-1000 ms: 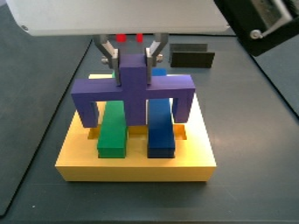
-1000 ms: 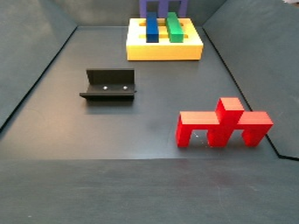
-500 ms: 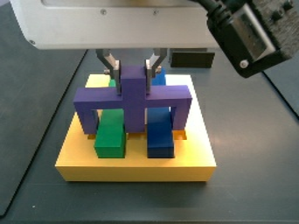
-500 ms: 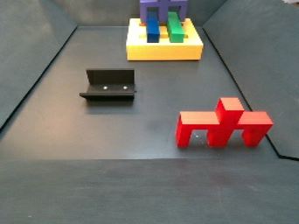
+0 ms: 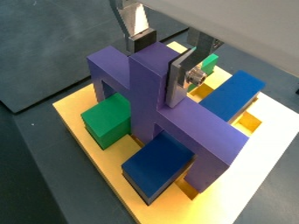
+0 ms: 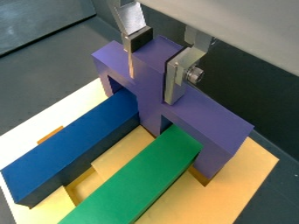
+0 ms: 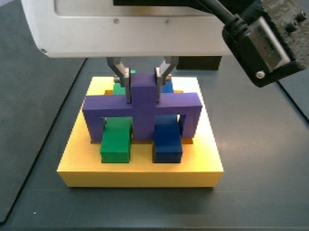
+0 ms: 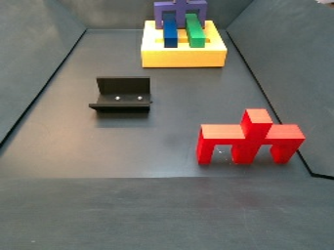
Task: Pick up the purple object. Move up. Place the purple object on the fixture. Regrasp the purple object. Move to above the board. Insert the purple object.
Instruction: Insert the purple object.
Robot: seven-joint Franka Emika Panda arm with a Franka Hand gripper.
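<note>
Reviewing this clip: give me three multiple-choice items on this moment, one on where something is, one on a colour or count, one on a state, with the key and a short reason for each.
1. Where is the purple object?
A. on the fixture
B. over the board, straddling the bars
C. beside the red piece

2. How many long bars lie on the board?
A. one
B. two
C. three

3. What is the gripper doing?
A. open above the floor
B. shut on the red piece
C. shut on the purple object's stub

Key: 1 B, the purple object spans the green bar and blue bar on the board. 2 B, only those two show. 3 C, the gripper clamps the stub; the fixture stands bare.
</note>
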